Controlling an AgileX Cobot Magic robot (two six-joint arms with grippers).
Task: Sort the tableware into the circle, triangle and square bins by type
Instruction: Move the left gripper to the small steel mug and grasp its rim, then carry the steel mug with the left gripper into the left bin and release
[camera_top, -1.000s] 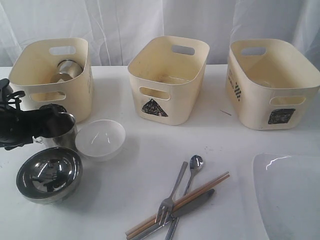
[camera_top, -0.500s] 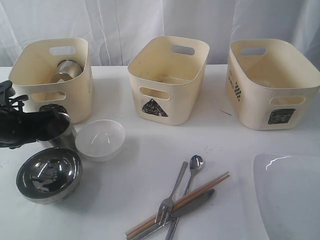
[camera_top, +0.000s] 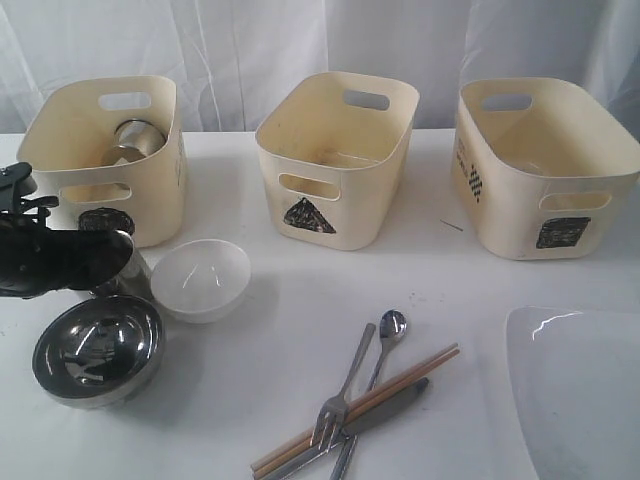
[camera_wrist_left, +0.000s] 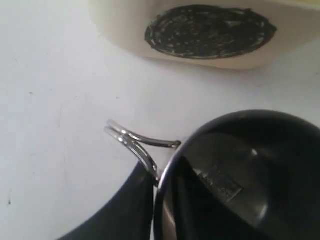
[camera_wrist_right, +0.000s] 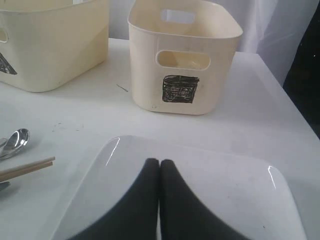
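1. White counter (camera_top: 300, 300), read as a clock face in the exterior view, with a pale curtain (camera_top: 250, 40) behind.
2. At ten o'clock: cream plastic tub marked with a black circle (camera_top: 160, 180), with a shiny steel vessel (camera_top: 128, 140) lying inside.
3. At twelve o'clock: matching cream tub marked with a black triangle (camera_top: 345, 150). At two o'clock: matching cream tub marked with a black square (camera_top: 520, 190).
4. At nine o'clock: shiny steel mug (camera_wrist_left: 250, 165), upright on the counter just in front of the circle label. Thin wire handle (camera_wrist_left: 135, 142) turned outward. Mostly hidden under the left hand in the exterior view.
5. Left hand (camera_top: 118, 255): closed on the mug's wall beside the handle, with one black finger (camera_wrist_left: 120, 215) outside the rim and the other only dimly seen inside the cup.
6. At eight o'clock: wide shiny steel bowl (camera_top: 97, 347), upright, just beside the mug. At its two o'clock: small white bowl (camera_top: 200, 278), close by; contact not discernible.
7. At six o'clock: overlapping heap of steel fork (camera_top: 340, 395), steel spoon (camera_top: 390, 326), steel knife (camera_top: 390, 405) and pair of wooden chopsticks (camera_top: 420, 368), well apart from the bowls.
8. At four o'clock: large white rounded-square plate (camera_top: 580, 390), cut off by the frame edge.
9. Right hand (camera_wrist_right: 159, 162): seen only in the right wrist view, above the plate, fingers pressed together, holding nothing.
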